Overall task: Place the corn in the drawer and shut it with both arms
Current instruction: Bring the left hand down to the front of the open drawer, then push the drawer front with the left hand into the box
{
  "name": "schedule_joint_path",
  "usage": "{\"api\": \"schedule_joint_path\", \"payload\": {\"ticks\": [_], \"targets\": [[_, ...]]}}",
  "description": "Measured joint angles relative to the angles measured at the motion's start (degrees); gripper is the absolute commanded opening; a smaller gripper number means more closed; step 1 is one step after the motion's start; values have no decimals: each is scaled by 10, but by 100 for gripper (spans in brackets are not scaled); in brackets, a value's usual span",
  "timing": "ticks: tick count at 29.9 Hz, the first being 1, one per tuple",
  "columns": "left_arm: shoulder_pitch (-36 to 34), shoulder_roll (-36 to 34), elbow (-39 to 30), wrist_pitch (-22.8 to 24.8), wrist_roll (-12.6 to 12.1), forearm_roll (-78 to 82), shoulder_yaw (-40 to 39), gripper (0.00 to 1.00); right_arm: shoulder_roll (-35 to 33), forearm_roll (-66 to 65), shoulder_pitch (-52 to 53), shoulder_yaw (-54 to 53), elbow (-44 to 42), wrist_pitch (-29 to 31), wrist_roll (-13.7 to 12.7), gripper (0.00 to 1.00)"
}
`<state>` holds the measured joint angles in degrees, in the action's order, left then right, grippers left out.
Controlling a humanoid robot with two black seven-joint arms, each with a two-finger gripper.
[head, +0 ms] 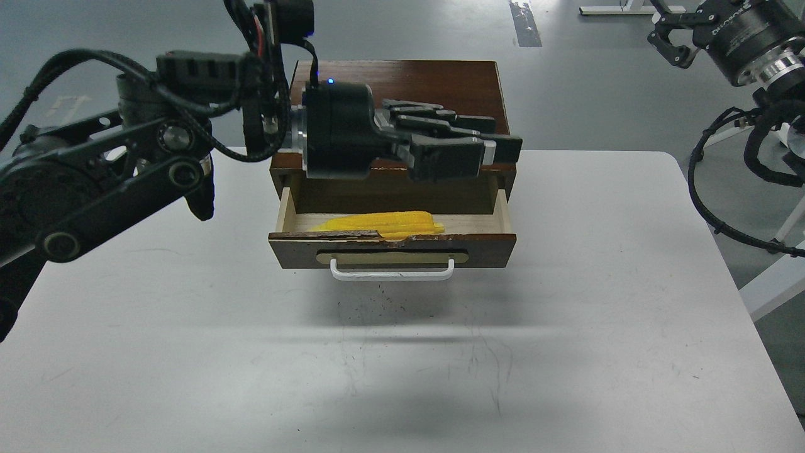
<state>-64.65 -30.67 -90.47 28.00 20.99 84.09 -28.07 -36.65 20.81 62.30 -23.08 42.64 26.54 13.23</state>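
Nearest to the camera lies the worktop (402,377), a large pale grey surface with faint scratches, and its near half carries nothing. At the far edge, about in the middle, stands the dark brown cabinet (434,78), and the drawer (393,250) is pulled out toward the near edge, so its pale wood inside can be seen. The left arm (107,189) comes in from the left side and reaches over the cabinet front; the left hand (497,150) hangs above the open drawer, its fingers stretched out flat toward the right and close together, and it holds nothing as far as I can see. The right arm (755,50) is in the far right corner of the view, well apart from the cabinet and beyond the worktop edge; the right hand (670,41) is seen small and dark, and I cannot tell if it is wide or narrow. The corn (383,222) lies on its side inside the drawer, along the front wall, a little left of the middle. The white handle (392,272) on the drawer front is not touched by any hand. I judge that the first part of the task is done, because the corn is in the drawer. What is left is to push the drawer shut, and for this one hand must come to the drawer front.
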Motion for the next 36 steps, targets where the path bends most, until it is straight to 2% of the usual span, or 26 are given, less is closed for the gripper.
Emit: {"api": "schedule_joint_path", "payload": {"ticks": [1,2,3,11,15,19,26,30,36], "targets": [[4,2,-7,0,0,22,10,11,0,0,-3,-2,0,6,0,100],[7,3,-11,0,-1,37,17,1,0,0,-5,-4,0,10,0,100],[8,4,-14,0,-1,50,26,0,-1,1,-8,-6,0,12,0,100],[3,-4,-16,0,-1,148,123,0,-2,4,-89,-57,2,15,5,100],[2,-3,-15,0,-1,199,144,0,4,6,-147,-128,11,15,5,100],[5,-4,-11,0,-2,266,163,0,11,8,-185,-151,24,15,1,100],[2,-27,-18,0,15,284,178,0,22,8,-203,-158,20,15,0,100],[0,-36,-19,0,16,289,185,0,23,7,-203,-163,18,15,0,100],[-19,-37,-19,0,14,331,235,0,23,6,-203,-166,17,15,2,100]]}}
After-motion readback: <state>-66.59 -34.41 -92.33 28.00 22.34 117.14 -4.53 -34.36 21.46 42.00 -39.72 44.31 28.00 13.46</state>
